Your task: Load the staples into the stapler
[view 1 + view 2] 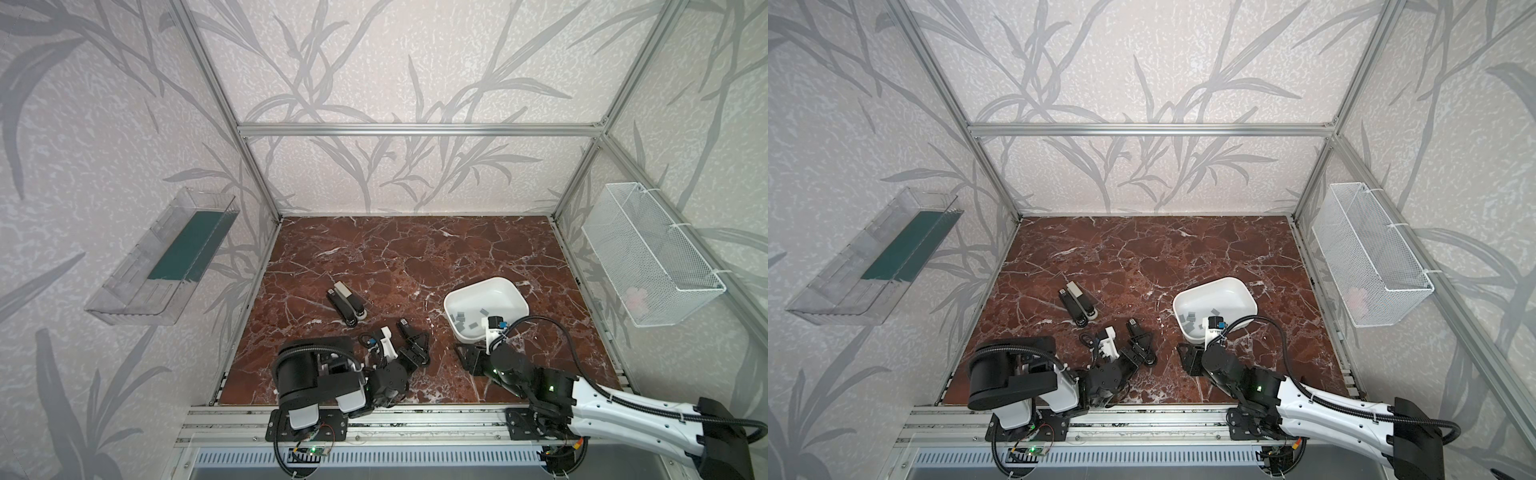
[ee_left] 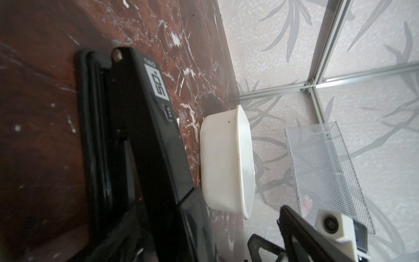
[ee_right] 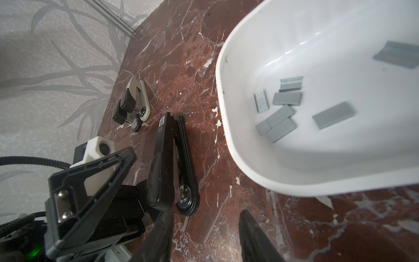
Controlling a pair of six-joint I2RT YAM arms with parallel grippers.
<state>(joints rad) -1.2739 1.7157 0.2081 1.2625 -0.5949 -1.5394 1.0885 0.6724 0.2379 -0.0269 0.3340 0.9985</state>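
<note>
Top view: the staples (image 1: 458, 318) all lie in the white bowl (image 1: 494, 293), right of centre; none looks loaded yet.

Left wrist view: the left gripper (image 2: 199, 226) is spread, with the black stapler (image 2: 136, 136) between its fingers, mid-frame.

Right wrist view: the right gripper (image 3: 204, 245) is parted and empty, at the bottom edge.

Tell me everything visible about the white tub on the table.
The white tub is a rounded-rectangular basin of smooth, glossy plastic-looking material with a rounded lip. It sits upright on the marble-patterned table, right of centre in both top views. Several grey staples lie loose on its floor, some overlapping. The right gripper hovers open beside its near rim, not touching it.
</note>
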